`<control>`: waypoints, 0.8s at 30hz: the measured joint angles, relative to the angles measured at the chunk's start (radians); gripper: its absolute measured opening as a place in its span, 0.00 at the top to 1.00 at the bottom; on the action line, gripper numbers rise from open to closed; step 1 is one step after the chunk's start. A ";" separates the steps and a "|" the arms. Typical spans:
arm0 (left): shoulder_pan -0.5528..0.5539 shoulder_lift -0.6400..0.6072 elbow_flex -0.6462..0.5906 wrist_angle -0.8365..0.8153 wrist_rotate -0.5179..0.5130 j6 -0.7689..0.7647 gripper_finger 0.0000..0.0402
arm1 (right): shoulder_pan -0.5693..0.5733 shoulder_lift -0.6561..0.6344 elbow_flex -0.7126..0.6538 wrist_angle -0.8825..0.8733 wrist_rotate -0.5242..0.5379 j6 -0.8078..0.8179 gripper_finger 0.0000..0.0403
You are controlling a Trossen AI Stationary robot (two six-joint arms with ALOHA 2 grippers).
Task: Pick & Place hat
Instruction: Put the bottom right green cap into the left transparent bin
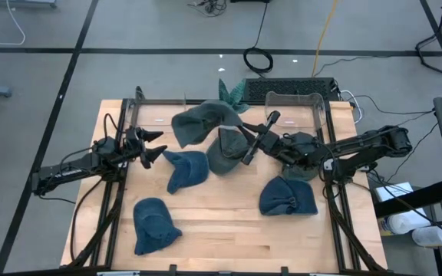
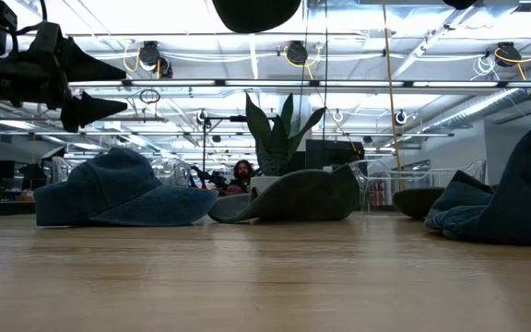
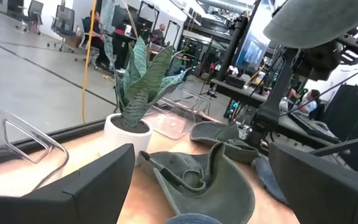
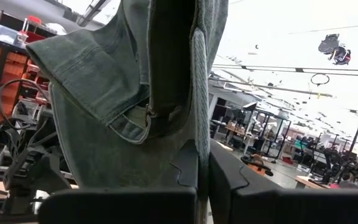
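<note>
While the right gripper (image 1: 244, 157) hangs over the middle of the table (image 1: 229, 245), its fingers are pressed tight together on the edge of a grey-green hat (image 1: 204, 123), and that hat hangs lifted clear of the wood, spreading away from the fingertips toward the table's far-left side. In the right wrist view the same hat (image 4: 135, 93) fills the space just past the closed fingers (image 4: 185, 180), its denim brim folded and its seam running straight down into the pinch.

Directly under and just beside the right gripper lies a second grey-green hat (image 1: 222, 151), flat on the wood. A third dark grey-green one (image 1: 301, 142) sits beneath the right arm's wrist, near the clear bin (image 1: 294, 107) at the far edge. Between the two grippers rests a blue cap (image 1: 186, 169); another blue cap (image 1: 288, 197) lies on the near side of the right arm, and one more blue cap (image 1: 153, 224) lies well on the near side of the left arm.

The left gripper (image 1: 153, 146) waits at the table's left side, raised, its fingers spread wide and holding nothing. Ahead of its fingers (image 3: 98, 186) the left wrist view shows the flat grey-green hat (image 3: 204, 183) and a potted plant (image 3: 135, 93) at the far edge.
</note>
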 joint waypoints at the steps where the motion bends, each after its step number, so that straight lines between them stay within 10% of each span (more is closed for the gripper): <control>1: 0.000 0.000 0.000 0.002 0.000 -0.008 0.06 | 0.000 0.000 0.000 0.001 0.000 -0.009 1.00; 24: 0.000 0.000 0.121 0.148 0.261 -0.091 0.06 | 0.001 0.117 0.210 -0.156 0.184 -0.447 1.00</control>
